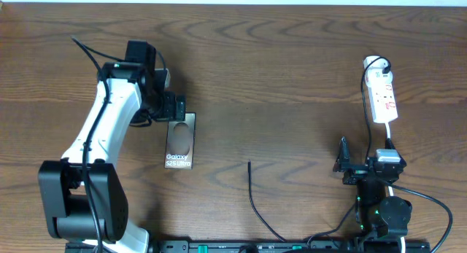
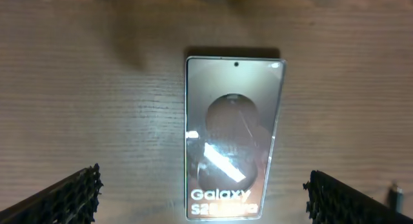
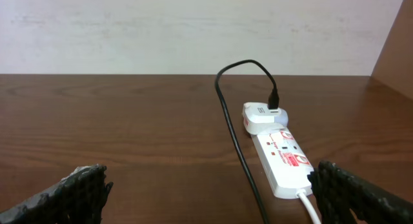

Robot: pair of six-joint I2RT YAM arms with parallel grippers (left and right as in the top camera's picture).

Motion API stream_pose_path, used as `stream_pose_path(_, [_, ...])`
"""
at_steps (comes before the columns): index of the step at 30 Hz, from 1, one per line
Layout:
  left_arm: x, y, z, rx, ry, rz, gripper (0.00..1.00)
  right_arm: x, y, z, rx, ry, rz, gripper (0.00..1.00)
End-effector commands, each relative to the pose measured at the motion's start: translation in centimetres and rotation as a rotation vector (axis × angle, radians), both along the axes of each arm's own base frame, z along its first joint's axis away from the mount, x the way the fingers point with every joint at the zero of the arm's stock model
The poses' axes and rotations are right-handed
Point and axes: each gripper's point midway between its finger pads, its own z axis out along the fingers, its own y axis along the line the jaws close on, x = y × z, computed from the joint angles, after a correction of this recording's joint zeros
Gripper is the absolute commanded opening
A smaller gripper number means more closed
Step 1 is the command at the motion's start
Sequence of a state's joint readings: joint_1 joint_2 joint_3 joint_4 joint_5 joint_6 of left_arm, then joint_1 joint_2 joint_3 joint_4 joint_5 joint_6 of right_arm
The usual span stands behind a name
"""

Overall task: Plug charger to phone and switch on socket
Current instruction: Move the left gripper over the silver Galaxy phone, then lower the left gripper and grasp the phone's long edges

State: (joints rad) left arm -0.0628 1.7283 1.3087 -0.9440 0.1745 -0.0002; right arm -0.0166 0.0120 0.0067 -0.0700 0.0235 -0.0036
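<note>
The bronze-grey phone lies flat on the wooden table, its "Galaxy" lettering towards the front edge. My left gripper hovers over the phone's far end, open and holding nothing. In the left wrist view the phone lies between and below the wide-spread fingers. The charger lies loose mid-table, its tip right of the phone. The white socket is at the far right. My right gripper is open just short of it. In the right wrist view the socket lies ahead right, with the charger running from a white adapter.
The socket's white cord trails back towards my right gripper's right finger. A pale wall closes off the table's far side. The arm bases and their thick black cables crowd the front edge.
</note>
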Motion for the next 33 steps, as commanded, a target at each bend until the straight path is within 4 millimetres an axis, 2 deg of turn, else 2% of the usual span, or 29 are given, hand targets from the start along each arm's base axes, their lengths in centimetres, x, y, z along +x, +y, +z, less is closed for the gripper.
stream_pose_path(1, [-1.2,0.0,-1.9,0.004,0.033,0.0,1.0,0.0,-0.3,0.0,0.013,-0.003,-0.017,0.99])
stream_pose_path(3, [-1.6,-0.4,-3.1,0.004,0.034,-0.011,1.0,0.0,-0.3,0.0,0.013,-0.003,-0.017,0.99])
stream_pose_path(8, [-2.3,-1.3,-4.4,0.005,0.037,-0.042,1.0,0.0,-0.3,0.0,0.013,-0.003,-0.017,0.99])
stream_pose_path(13, [-2.6,-2.4,-4.7,0.009,0.037,-0.077,1.0,0.0,-0.3,0.0,0.013,-0.003,-0.017,0.99])
stream_pose_path(18, [-2.6,-1.4,-4.9,0.089,0.035,-0.005,1.0,0.0,-0.3,0.0,0.013,-0.003,-0.017,0.99])
stream_pose_path(30, [-2.7,-2.2,-5.0,0.059,0.042,0.009,1.0,0.0,-0.3,0.0,0.013,-0.003,-0.017,0.99])
stream_pose_path(33, [-3.3,-2.5,-5.9,0.06,0.045,-0.002,1.0,0.0,-0.3,0.0,0.013,-0.003,-0.017,0.99])
